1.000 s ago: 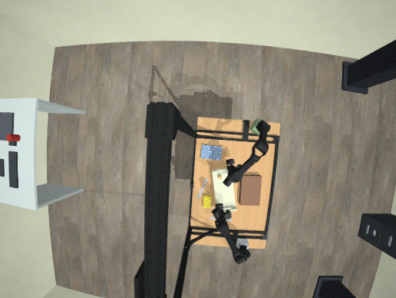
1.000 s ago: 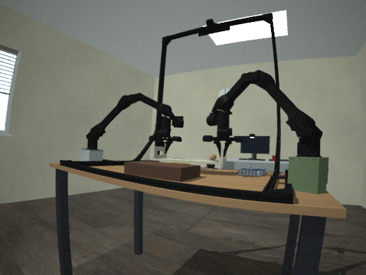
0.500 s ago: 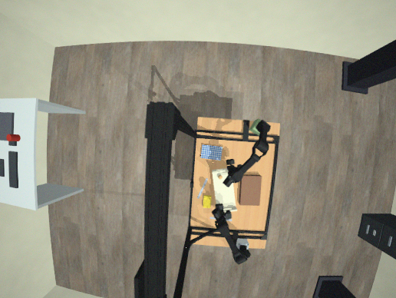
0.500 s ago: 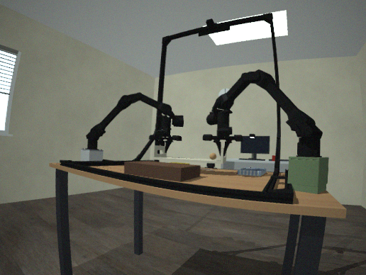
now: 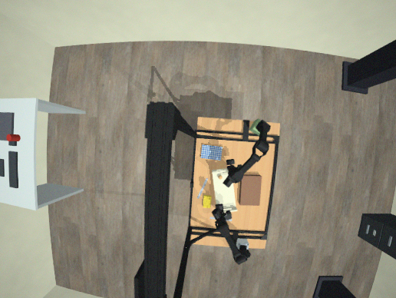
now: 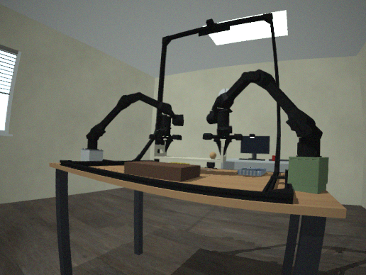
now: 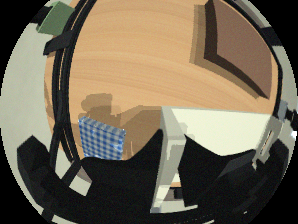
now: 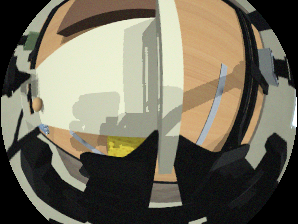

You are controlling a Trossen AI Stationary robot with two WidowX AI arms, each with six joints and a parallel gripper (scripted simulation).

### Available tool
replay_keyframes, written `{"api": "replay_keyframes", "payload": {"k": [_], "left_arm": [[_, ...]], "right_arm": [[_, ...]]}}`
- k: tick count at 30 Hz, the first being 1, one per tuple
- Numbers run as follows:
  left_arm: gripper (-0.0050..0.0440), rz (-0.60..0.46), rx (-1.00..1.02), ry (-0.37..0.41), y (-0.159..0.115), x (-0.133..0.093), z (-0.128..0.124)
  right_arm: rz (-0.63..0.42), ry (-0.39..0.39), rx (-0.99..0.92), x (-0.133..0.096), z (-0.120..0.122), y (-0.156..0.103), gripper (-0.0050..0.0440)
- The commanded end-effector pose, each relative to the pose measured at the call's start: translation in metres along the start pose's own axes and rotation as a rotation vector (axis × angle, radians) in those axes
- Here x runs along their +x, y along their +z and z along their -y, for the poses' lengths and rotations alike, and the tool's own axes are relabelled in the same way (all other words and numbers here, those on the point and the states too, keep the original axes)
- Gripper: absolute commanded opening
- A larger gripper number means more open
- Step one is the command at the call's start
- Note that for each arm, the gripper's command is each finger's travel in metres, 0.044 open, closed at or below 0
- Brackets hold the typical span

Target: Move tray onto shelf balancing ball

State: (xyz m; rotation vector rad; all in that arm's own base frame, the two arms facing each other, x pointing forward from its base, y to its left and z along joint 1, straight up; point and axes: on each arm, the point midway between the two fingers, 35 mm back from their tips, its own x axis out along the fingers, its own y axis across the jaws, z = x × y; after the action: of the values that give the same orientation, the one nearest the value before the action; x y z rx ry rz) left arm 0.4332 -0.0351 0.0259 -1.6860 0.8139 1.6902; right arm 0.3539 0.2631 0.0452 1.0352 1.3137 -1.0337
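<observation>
Two grippers hold the tray [image 5: 224, 193] [image 6: 191, 161] [image 7: 220, 132] [image 8: 100, 65], prob. so it stays flat: left gripper [image 5: 230, 169] [image 6: 222, 152] [image 7: 172, 137] [image 8: 31, 80] pinches its 12 o'clock end wall, right gripper [image 5: 219, 213] [image 6: 167, 149] [image 8: 168, 137] its 6 o'clock one. Tray's at 9 o'clock of the brown block [image 5: 250, 190] [image 6: 152, 171] [image 7: 242, 45] [image 8: 105, 11], prob. the shelf. Ball [image 5: 219, 177] [image 6: 213, 155] [image 8: 37, 104] sits near 12 o'clock, so go slow. Left arm hides pt. of tray up top; left wrist cam can't show ball. Gap under tray's hard to judge.
</observation>
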Motion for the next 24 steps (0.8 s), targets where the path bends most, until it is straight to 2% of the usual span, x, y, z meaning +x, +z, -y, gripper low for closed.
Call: {"api": "replay_keyframes", "payload": {"k": [1,24], "left_arm": [[0.0020,-0.010,-0.001,0.000,-0.0018,-0.0093,-0.0002],[0.0020,-0.023,-0.001,0.003,-0.0010,-0.0128,0.0000]], "right_arm": [[-0.008,0.005,-0.001,-0.0086,0.0001,-0.0017,0.0020],[-0.020,0.008,-0.001,-0.0126,0.0003,-0.0009,0.0020]]}}
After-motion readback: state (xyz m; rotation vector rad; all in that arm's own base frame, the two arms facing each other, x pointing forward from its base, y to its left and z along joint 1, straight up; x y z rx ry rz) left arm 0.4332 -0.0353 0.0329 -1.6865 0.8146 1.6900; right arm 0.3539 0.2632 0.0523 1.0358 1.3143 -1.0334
